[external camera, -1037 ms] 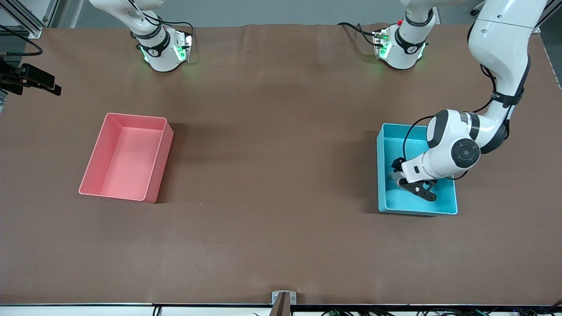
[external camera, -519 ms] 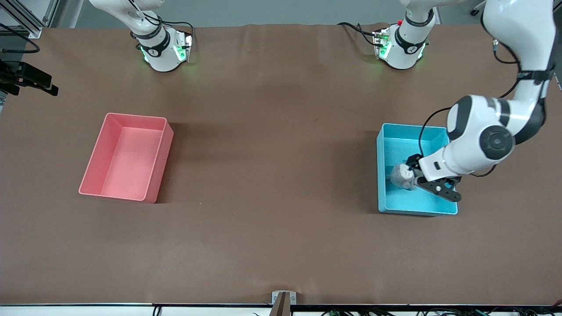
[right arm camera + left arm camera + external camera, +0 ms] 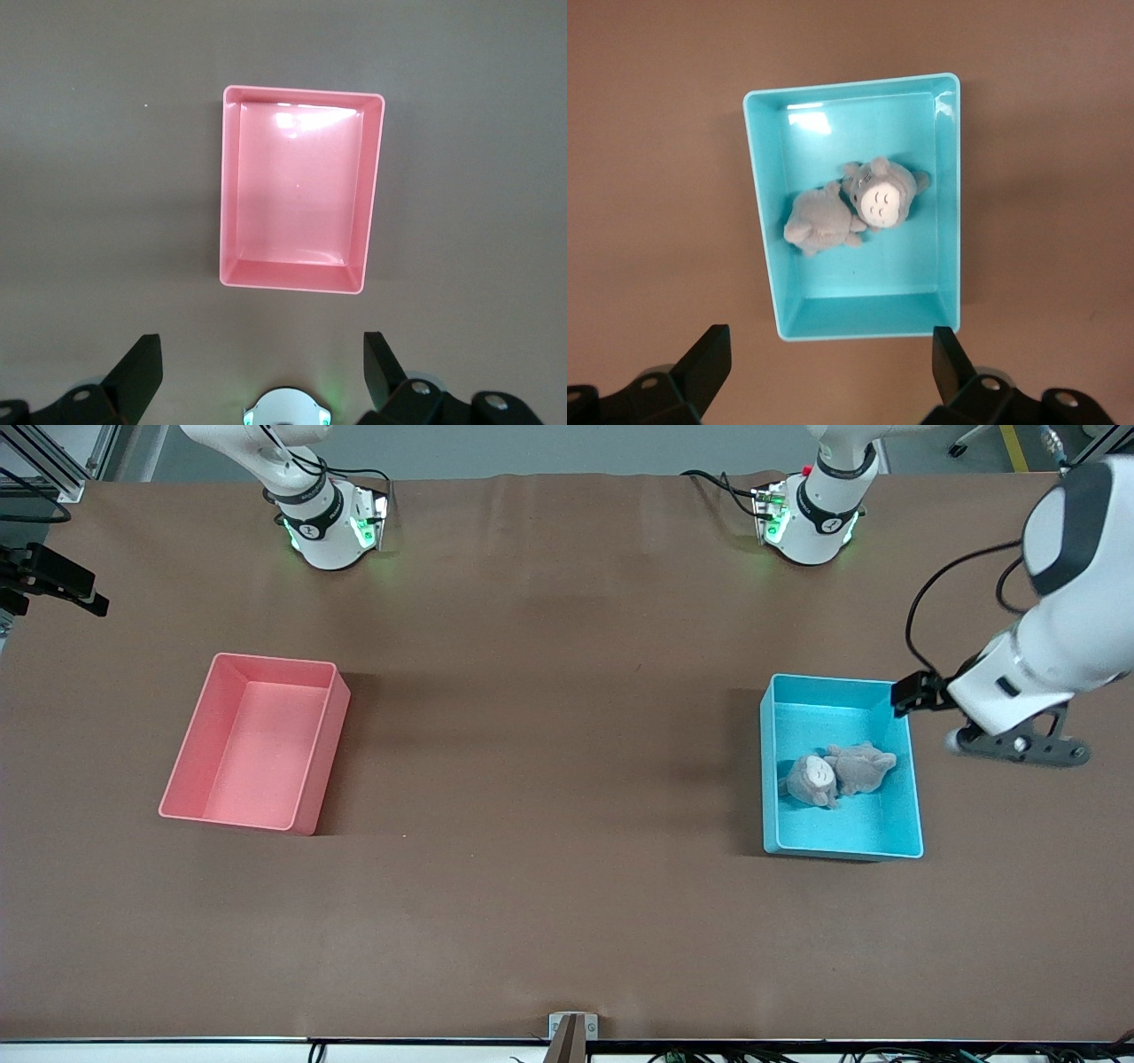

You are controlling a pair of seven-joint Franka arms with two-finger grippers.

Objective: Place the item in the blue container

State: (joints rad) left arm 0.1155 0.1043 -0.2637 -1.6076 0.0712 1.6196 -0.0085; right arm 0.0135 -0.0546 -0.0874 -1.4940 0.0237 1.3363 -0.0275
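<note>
The blue container stands toward the left arm's end of the table. In it lie two grey plush toys, one with a pale face, side by side. The left wrist view looks down on the same blue container and plush toys. My left gripper hangs open and empty above the bare table beside the container, and its fingers frame the container's short wall in the left gripper's own view. My right gripper waits open and empty high up, between its base and the pink bin.
A pink bin with nothing in it stands toward the right arm's end of the table, also seen as the pink bin in the right wrist view. Both arm bases stand along the table's edge farthest from the front camera.
My left gripper let go of a plush toy, rose out of the blue container and swung away toward the left arm's end. The toy now lies in the container.
</note>
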